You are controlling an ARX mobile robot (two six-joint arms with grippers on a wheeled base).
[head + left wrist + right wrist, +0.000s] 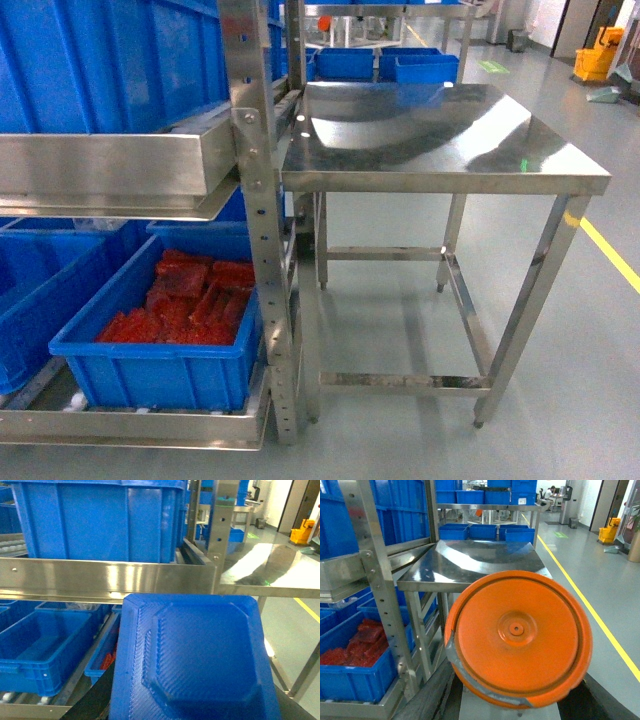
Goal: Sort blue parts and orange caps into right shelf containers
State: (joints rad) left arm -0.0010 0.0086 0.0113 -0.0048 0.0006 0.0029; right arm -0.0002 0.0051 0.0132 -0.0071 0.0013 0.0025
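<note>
Blue part (192, 657) fills the left wrist view, orange cap (518, 636) the right.
Ribbed blue containers (160, 335) sit on the shelf; the fingers on either gripper are partly open, closed on a held object.

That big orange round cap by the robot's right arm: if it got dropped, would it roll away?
The orange cap is a flat round disc, so dropped on its rim it might roll. Landing flat, it would probably just sit. It looks like rigid moulded plastic, likely stiff and fairly light.

- The shelf rack (262, 220) stands left of the surface (440, 140), touching it.
- One container (160, 330) on the lower shelf holds parts (190, 300).
- Another container (110, 60) sits above.
</note>
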